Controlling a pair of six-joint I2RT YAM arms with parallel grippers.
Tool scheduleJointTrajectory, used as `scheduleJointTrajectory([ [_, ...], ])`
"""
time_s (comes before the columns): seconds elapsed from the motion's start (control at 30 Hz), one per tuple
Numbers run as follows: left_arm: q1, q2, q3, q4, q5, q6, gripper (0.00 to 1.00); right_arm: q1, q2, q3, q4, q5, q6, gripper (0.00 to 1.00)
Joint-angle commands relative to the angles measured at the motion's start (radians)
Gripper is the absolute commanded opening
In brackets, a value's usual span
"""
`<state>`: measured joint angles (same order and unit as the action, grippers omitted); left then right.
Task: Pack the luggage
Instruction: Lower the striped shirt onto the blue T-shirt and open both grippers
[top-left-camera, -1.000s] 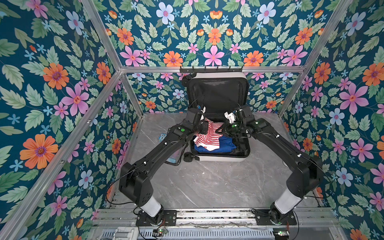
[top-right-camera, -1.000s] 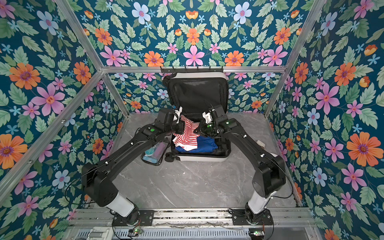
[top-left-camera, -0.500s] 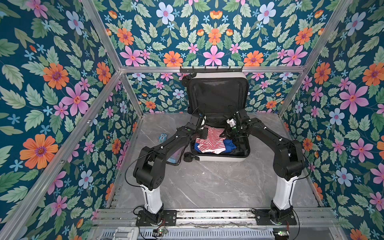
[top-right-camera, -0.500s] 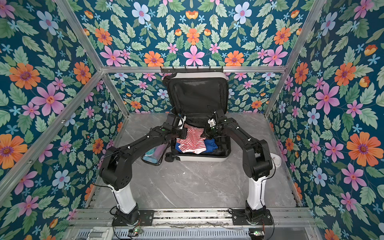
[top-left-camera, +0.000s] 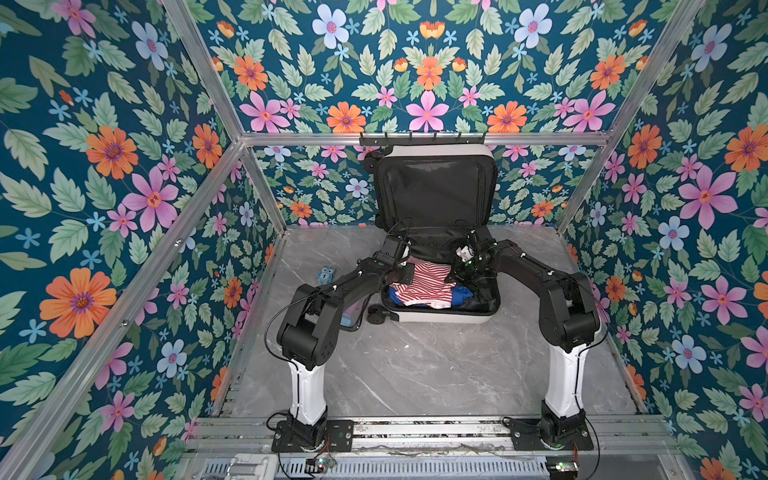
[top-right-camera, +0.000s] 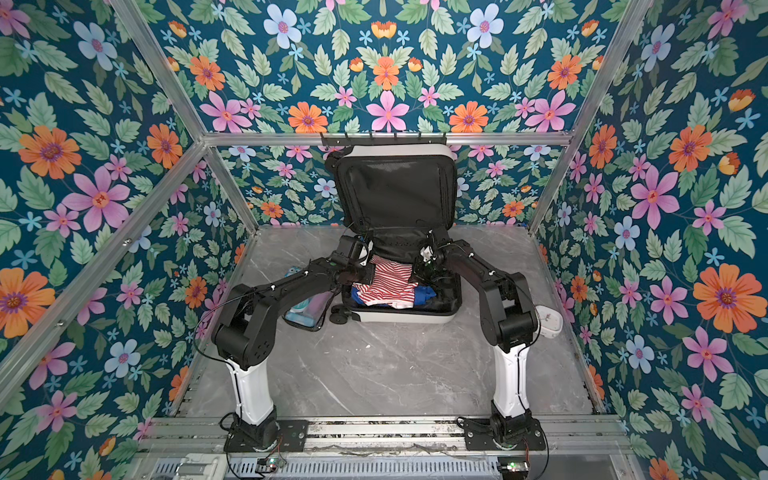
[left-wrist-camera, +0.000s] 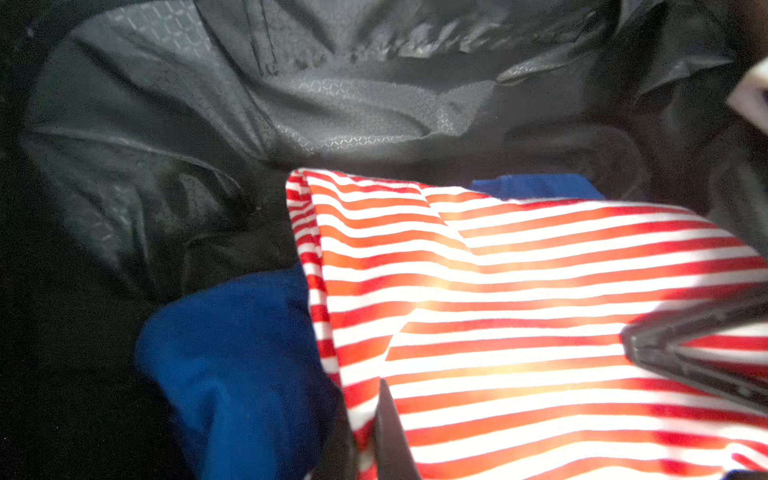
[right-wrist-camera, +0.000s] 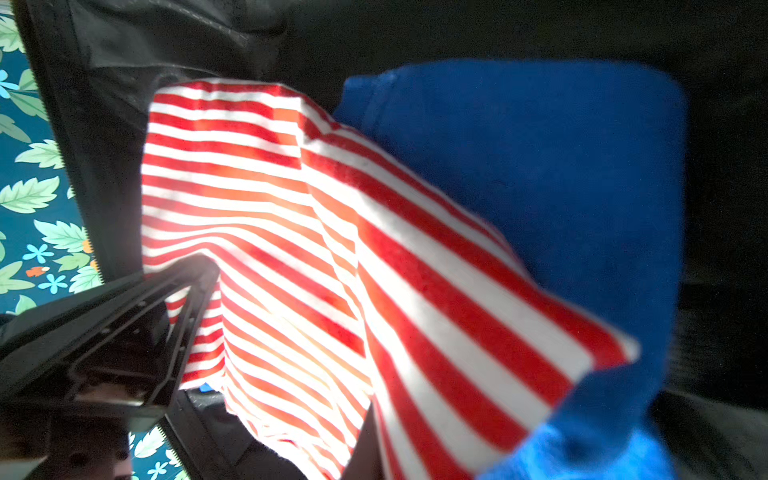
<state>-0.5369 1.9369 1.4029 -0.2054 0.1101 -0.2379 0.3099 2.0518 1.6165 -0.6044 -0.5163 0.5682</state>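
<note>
Two top views, same layout: luggage (top-left-camera: 440, 319) at upper centre, standing on the grey marbled surface (top-left-camera: 415, 374) close to the back wall. Open, with lid (top-left-camera: 434, 191) upright against the floral wall and black lining facing the camera; white shell and one black wheel (top-left-camera: 376, 316) toward the lower edge of the case. Inside the lower half: red-and-white striped shirt (top-left-camera: 428, 284) spread over a blue garment (top-left-camera: 462, 293), with blue visible past the stripes at right and lower left. At the shirt's upper-left edge, inside the case: left gripper (top-left-camera: 409, 271), closed on the striped cloth by the left wrist view, with black fingers (left-wrist-camera: 698, 374) either side of a taut run of stripes. Over the shirt's upper-right corner, pointing down into the case: right gripper (top-left-camera: 458, 274). From the right wrist view, only one finger (right-wrist-camera: 116, 340) plain, with striped cloth draped just beside it; cannot tell whether apart or pinching. Left of the case in a top view, partly under the left arm: clear black-edged pouch (top-right-camera: 307, 309) flat on the surface. Farther up and left, near the side wall: small blue toy (top-left-camera: 326, 274). At the far right of a top view, just beside the right arm's elbow: white rounded object (top-right-camera: 550, 324) on the surface, too small to identify.
</note>
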Motion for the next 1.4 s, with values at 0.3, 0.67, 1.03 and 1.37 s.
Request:
scheduleJointTrajectory([
  [0.3,0.002,-0.097,0.057,-0.07,-0.055,0.003,0.53,0.0,-0.146,-0.018,-0.053,0.109,-0.02,0.67],
  [0.67,-0.01,-0.181,0.115,-0.131,-0.025,-0.005,0.48,0.024,-0.266,-0.039,-0.071,0.184,-0.024,0.63],
  [1.03,-0.048,-0.06,0.033,-0.064,0.039,-0.068,0.18,0.109,-0.129,-0.021,-0.035,0.162,-0.003,0.3],
  [1.37,-0.048,0.043,0.002,-0.06,0.015,-0.105,0.11,0.108,-0.058,-0.09,0.01,0.19,0.015,0.26],
])
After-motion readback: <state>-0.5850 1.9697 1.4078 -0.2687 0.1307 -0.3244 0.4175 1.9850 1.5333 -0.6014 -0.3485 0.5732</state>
